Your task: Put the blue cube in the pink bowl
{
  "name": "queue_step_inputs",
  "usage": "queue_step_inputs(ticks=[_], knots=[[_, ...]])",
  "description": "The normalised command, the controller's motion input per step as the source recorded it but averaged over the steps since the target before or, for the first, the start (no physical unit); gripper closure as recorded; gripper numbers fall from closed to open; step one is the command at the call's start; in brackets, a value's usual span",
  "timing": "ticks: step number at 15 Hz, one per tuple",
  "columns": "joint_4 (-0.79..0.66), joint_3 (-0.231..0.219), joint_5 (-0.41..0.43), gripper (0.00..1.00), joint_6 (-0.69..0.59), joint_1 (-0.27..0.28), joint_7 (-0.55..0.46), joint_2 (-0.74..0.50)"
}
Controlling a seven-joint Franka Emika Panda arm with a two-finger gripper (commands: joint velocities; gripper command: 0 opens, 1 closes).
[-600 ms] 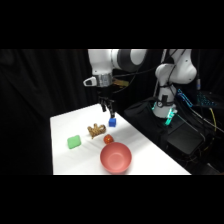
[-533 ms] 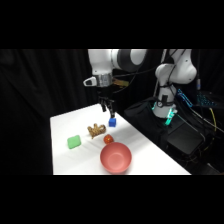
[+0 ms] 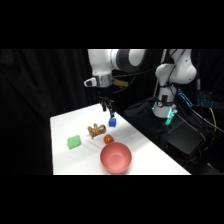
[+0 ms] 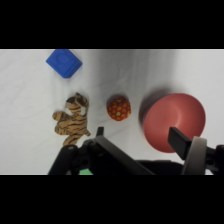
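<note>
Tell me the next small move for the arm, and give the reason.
Probably move the tool across toward the blue cube, still high up. In the side view it hangs high over the table near the orange ball, not over the cube, nothing gripped, and the cube sits on the table, apart from the pink bowl.

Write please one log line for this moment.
phase: approach | end effector: high above table near orange ball, not holding | pink bowl: empty | cube: on table

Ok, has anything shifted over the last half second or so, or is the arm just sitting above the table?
Nothing visibly changed. The pincer still hangs high above the table, off to the side of the blue cube, which is not grasped and sits on the table. The pink bowl, orange ball, tiger toy and green block lie where they were.
</note>
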Motion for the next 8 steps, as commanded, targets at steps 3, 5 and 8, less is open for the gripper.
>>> queue_step_inputs(ticks=[3,5,8], knots=[[-0.24,-0.081,-0.030,0.00,0.16,-0.099,-0.01,-0.22],[-0.26,-0.091,-0.021,0.00,0.19,-0.108,-0.03,-0.24],[-0.28,-0.098,-0.015,0.00,0.22,-0.111,-0.03,-0.26]])
